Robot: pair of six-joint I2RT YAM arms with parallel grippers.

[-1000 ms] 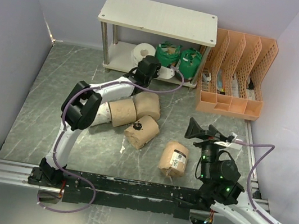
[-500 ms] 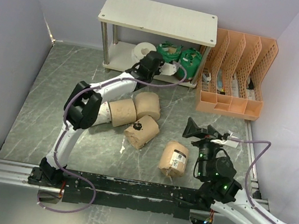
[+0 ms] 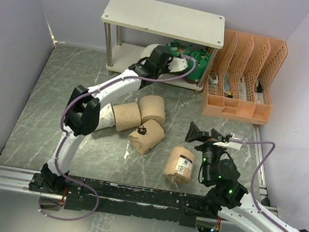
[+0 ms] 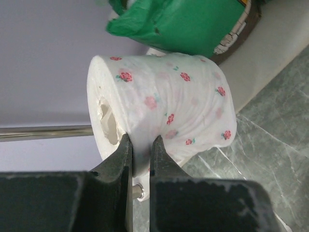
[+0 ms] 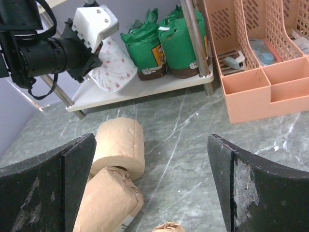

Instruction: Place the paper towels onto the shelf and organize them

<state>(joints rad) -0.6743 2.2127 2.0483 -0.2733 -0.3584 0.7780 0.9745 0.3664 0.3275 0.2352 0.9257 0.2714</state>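
- The placing step was in hand: the left gripper (image 4: 140, 147) was clamped nearly shut on the rose-patterned white roll (image 4: 178, 104), pinching its soft wall close to the open core end.
- That roll lay over the lower board (image 5: 145, 89) of the shelf (image 3: 164, 18), just left of the two green-wrapped rolls (image 5: 164, 41). Whether it rested on the board or hung just above could not be told.
- The right gripper (image 5: 152, 179) stood wide open and empty over the table, facing the shelf.
- Four tan rolls lay on the table, two bare (image 3: 152, 108) and two barcode-labelled (image 3: 181, 164).
- The next move probably called for settling the patterned roll against the green ones, then opening the jaws and backing out low enough to miss the top board.
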